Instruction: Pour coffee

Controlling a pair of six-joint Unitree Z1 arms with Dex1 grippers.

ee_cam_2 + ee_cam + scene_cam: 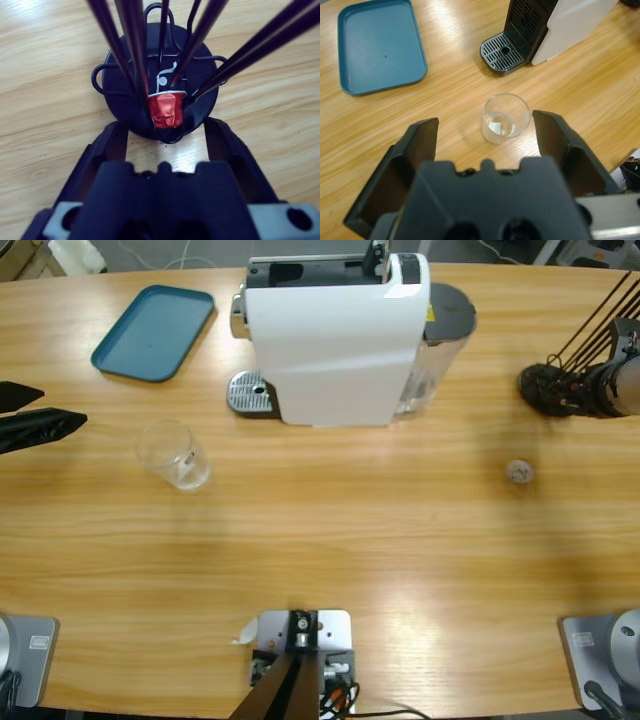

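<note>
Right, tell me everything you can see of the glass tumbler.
The glass tumbler is small, clear and thin-walled, standing upright and open-topped on the wooden table. It looks almost empty; something pale shows at its bottom. It stands in front of the white coffee machine's round drip grate, apart from it, and off the blue tray. The left gripper is open and points at it; nothing touches it.

At frame centre, a red capsule (165,111) sits in a black wire rack (160,65) on the table (45,75). The right hand (166,136), jaws spread, fills the bottom, just below it.
</note>
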